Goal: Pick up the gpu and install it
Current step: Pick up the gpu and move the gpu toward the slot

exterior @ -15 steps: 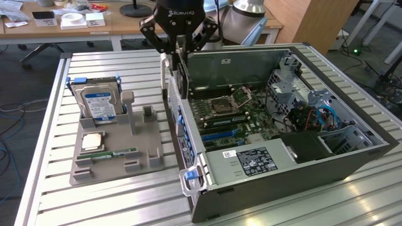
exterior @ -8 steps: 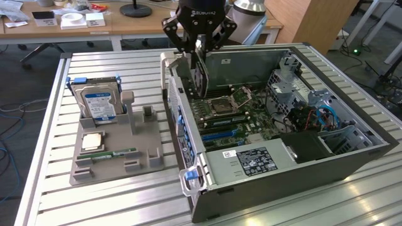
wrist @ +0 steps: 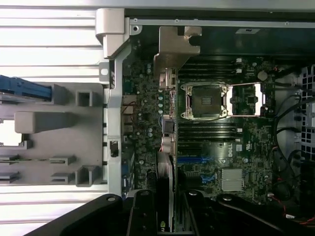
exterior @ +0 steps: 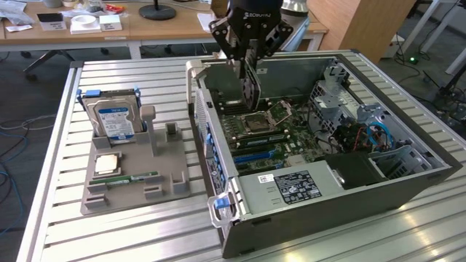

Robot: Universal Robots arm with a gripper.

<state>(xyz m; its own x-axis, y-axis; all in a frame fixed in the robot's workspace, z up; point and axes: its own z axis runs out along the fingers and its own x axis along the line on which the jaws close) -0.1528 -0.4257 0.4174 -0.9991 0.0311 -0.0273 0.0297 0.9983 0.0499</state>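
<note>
My gripper hangs over the open computer case, shut on the gpu. The dark, thin card is held on edge above the motherboard, beside the CPU socket, and I cannot tell whether it touches the board. The wrist view looks straight down the card's edge between the black fingers of my gripper. Its silvery bracket points toward one of the case's long side walls. Blue slots lie on the board close to the card.
On the slatted metal table, at the exterior view's left, a grey holder tray carries a hard drive with a blue-white label, a CPU chip and a green memory stick. Cables and drive cages crowd the case's far side.
</note>
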